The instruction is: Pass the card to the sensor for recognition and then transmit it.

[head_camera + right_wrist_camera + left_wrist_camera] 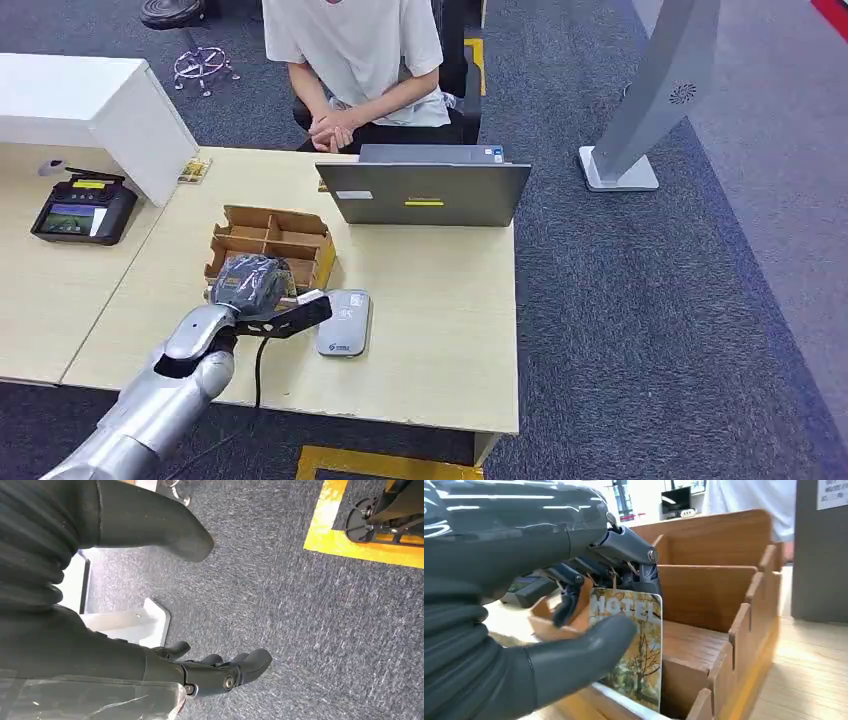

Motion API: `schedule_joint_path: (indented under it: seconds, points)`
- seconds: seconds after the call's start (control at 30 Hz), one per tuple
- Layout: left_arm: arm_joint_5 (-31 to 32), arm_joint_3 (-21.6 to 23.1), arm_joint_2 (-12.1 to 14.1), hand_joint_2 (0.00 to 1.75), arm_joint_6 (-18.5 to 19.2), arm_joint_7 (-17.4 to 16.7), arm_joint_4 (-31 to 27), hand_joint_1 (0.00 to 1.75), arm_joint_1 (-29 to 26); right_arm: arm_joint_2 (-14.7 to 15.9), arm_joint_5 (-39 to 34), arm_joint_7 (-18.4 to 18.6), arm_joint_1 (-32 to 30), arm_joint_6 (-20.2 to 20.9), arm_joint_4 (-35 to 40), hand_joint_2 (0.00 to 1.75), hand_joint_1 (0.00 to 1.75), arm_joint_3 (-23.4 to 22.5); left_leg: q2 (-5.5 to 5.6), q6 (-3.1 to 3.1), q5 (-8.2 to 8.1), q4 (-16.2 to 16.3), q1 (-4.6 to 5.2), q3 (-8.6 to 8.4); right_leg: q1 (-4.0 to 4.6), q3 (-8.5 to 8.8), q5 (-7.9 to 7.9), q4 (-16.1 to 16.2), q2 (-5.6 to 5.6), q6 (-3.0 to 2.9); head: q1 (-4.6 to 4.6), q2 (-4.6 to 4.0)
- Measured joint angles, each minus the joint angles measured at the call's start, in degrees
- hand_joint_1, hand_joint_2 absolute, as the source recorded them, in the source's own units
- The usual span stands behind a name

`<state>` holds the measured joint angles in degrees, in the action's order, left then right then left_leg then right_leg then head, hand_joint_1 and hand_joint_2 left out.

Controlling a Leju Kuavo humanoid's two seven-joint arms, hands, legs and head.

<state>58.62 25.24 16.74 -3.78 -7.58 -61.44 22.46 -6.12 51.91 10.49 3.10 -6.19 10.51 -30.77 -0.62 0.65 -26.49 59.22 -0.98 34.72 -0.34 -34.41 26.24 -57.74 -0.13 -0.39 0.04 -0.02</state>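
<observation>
Left hand (574, 610): thumb and fingers closed on a card (634, 650), pinching it near its upper end. The hand sits over the near side of a cardboard box (268, 245) on the table (440, 330).

Card: printed with "HOTEL" and an autumn tree picture; held upright, long axis vertical, lettered end up. Its lower end reaches down into a near compartment of the box (whether it touches the floor of the compartment cannot be told).

Cardboard box: open-topped, split by dividers into several compartments; those that can be seen into hold nothing else.

Right hand (210, 672): hangs over grey carpet (300, 630), fingers loosely curled but apart, holding nothing.

Card reader (344, 322): flat grey pad on the table just beside the left hand, towards the laptop side.

Laptop (425, 190): open, beyond the box, its back to the robot.

Remote controller (84, 208): black, on the adjoining desk to the left.

Person (355, 60): seated behind the table, hands clasped.
</observation>
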Motion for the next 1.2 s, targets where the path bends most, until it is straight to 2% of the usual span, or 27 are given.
schedule_joint_path:
  seconds: [0.43,0.5,0.6,0.83,1.07,1.2]
  points:
    - [-0.3,0.0,0.0,1.75,-0.4,0.0,0.0,1.75,-0.1,-0.1,0.3,0.0,0.0,0.0,0.0,1.75,0.00,-0.2,0.00,0.00,0.00,0.0,0.00,0.00,0.00,0.00,0.00,0.0,0.00,0.00,0.00,0.00]
    - [-0.5,0.0,-0.1,1.75,-1.7,0.5,0.0,1.75,-0.2,-0.1,0.4,0.0,0.0,0.0,0.0,1.75,0.00,-0.3,0.00,0.00,0.00,0.0,0.00,0.00,0.00,0.00,0.00,0.0,0.00,0.00,0.00,0.00]
    - [0.1,-0.2,-0.5,1.75,-5.9,0.6,-0.2,1.75,-0.8,-0.1,0.9,0.0,0.0,0.0,0.0,1.75,0.00,-0.4,0.00,0.00,0.00,0.0,0.00,0.00,0.00,0.00,0.00,0.0,0.00,0.00,0.00,0.00]
    - [0.6,-1.2,-0.5,1.75,-7.2,0.6,-1.7,1.75,-1.5,-0.3,1.1,-0.2,0.1,0.0,0.0,1.75,0.00,-0.9,0.01,0.00,0.00,0.0,0.00,0.01,0.00,0.00,0.00,0.0,-0.01,0.00,0.00,0.00]
    - [1.7,-2.6,-0.6,1.75,-10.7,1.0,-2.9,1.75,-1.9,-0.4,2.1,-0.2,0.1,0.0,0.0,1.75,0.00,-1.1,0.01,0.00,0.00,0.0,0.00,0.00,0.00,0.00,0.00,0.0,-0.01,0.00,0.00,0.00]
    - [1.9,-2.9,-0.7,1.75,-11.0,1.1,-3.4,1.75,-2.0,-0.5,2.1,-0.2,0.1,0.0,0.0,1.75,0.00,-1.1,0.01,0.00,0.00,0.0,0.00,0.00,0.00,0.00,0.00,0.0,-0.01,0.00,0.00,0.00]
